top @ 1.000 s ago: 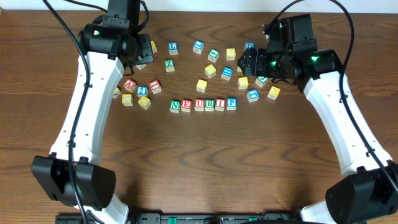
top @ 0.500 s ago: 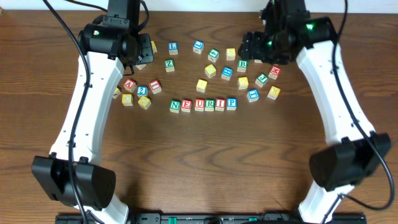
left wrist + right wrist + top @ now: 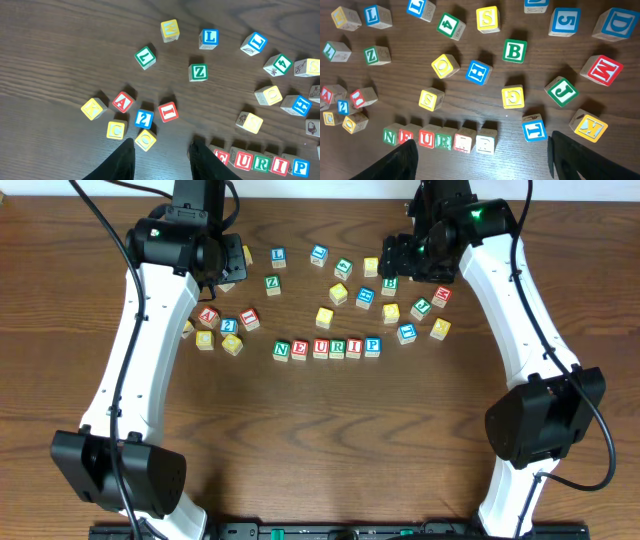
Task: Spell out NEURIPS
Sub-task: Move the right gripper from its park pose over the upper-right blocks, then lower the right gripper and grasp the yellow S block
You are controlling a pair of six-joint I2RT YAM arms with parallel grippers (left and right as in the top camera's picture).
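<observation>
The yellow S cube (image 3: 487,18) lies at top centre of the right wrist view, beyond the NEURIP row (image 3: 437,138). The right gripper (image 3: 481,142), fingers spread and empty, is the nearer one.

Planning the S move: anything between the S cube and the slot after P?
Yes: H, B and yellow G crowd the straight line from S to the free side of P; T sits beside that slot.

My left arm (image 3: 125,370) was white, black-jointed. On the dark grained table (image 3: 320,440), the N cube (image 3: 281,349) bore green lettering, the P cube (image 3: 372,345) blue.
</observation>
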